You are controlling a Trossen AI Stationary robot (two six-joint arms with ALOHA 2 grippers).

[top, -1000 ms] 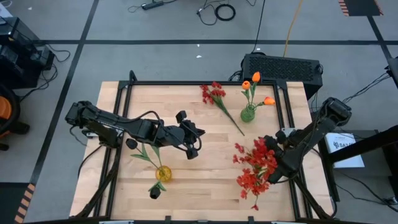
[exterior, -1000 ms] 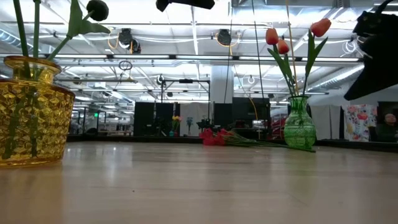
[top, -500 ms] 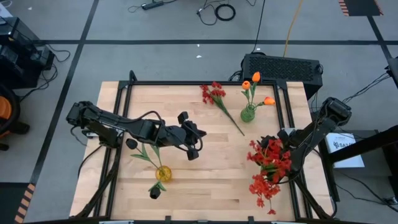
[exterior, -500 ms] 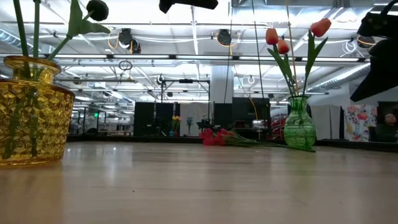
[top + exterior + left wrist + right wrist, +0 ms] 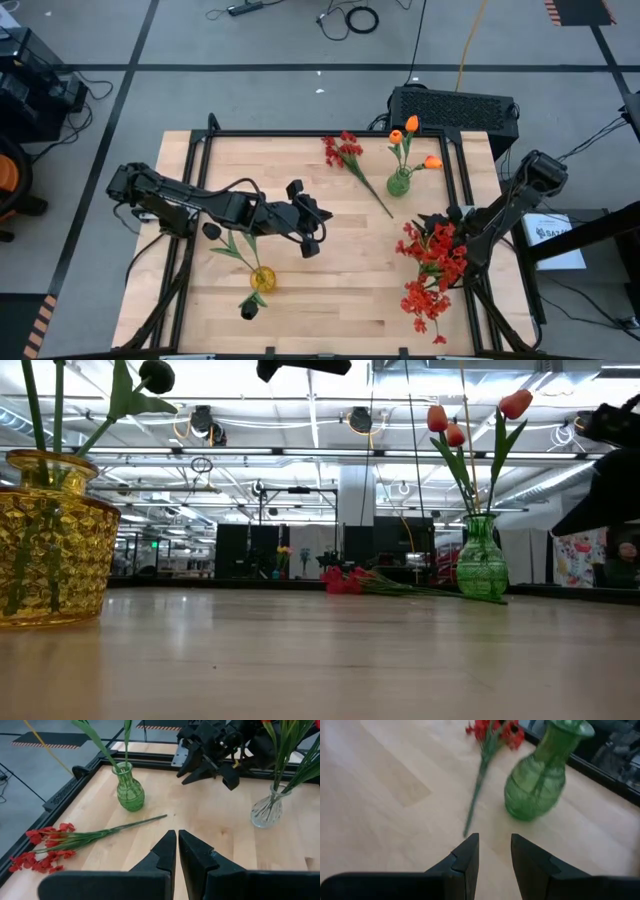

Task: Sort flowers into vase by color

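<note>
Just beside the right gripper, fingers apart on nothing, red flowers stand in a clear vase (hidden under blooms from above). Left gripper, fingers together and empty, faces a loose red stem lying ahead of it, near the green vase.

The bench is light wood. The vases are green, yellow with a diamond pattern, and clear. The flowers are red, orange and black.
</note>
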